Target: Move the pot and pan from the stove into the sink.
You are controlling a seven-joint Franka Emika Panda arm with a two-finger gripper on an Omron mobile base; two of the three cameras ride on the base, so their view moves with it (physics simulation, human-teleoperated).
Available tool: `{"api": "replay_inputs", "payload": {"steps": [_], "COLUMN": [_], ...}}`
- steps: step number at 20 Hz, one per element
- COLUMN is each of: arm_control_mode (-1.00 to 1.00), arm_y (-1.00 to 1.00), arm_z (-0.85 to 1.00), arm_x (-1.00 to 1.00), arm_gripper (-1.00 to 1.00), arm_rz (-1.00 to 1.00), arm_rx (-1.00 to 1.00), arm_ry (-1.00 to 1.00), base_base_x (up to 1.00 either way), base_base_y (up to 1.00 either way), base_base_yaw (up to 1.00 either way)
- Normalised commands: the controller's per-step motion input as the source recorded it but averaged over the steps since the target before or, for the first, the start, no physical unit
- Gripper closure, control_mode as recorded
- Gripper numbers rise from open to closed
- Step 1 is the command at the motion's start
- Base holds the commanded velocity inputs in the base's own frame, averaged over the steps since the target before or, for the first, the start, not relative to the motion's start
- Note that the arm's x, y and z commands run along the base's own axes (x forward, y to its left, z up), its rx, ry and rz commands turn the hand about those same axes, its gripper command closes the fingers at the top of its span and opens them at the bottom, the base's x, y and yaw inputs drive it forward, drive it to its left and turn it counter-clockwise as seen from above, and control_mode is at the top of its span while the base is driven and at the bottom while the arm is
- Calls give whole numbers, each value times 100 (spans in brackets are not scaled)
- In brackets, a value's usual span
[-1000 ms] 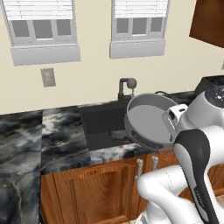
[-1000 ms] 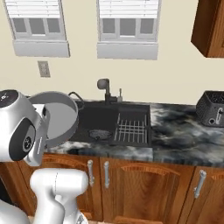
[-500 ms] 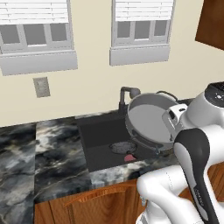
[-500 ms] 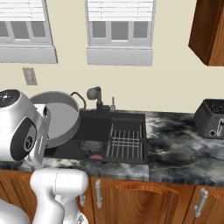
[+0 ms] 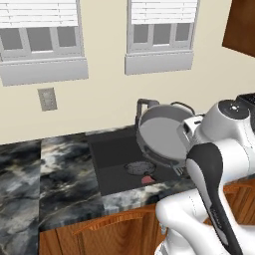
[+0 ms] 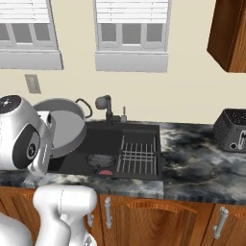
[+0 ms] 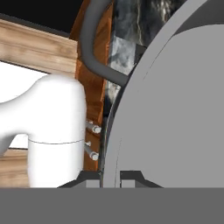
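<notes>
The pot is a wide grey metal one with a pale interior. It hangs tilted on its edge over the right part of the sink, a dark basin with an arched faucet. In the right base view the pot sits over the left end of the sink, right in front of my wrist. My gripper is shut on the pot's rim, with a loop handle curving above it. The pan and the stove are out of view.
A wire dish rack lies in the right half of the basin, next to a round drain and a small red item. A dark toaster stands on the marble counter at the right. A wall outlet is above the left counter.
The whole picture has shifted and grown, so the base has driven closer to the counter and sink. The pot stays in the shut gripper, tilted the same way.
</notes>
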Motion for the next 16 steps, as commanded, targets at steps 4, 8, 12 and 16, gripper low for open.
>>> {"api": "replay_inputs", "payload": {"steps": [4, 8, 12, 16], "arm_control_mode": [-100, -100, -100, -100], "arm_y": [26, 14, 2, 0], "arm_z": [-8, -2, -11, -24], "arm_x": [40, 24, 7, 0], "arm_gripper": [100, 100, 100, 100], "arm_rz": [-4, -5, -2, 0], "arm_rx": [-5, -2, -2, -2], "arm_ry": [0, 0, 1, 3], "base_base_x": [0, 0, 0, 0], "base_base_y": [0, 0, 0, 0], "base_base_yaw": [0, 0, 0, 0]}}
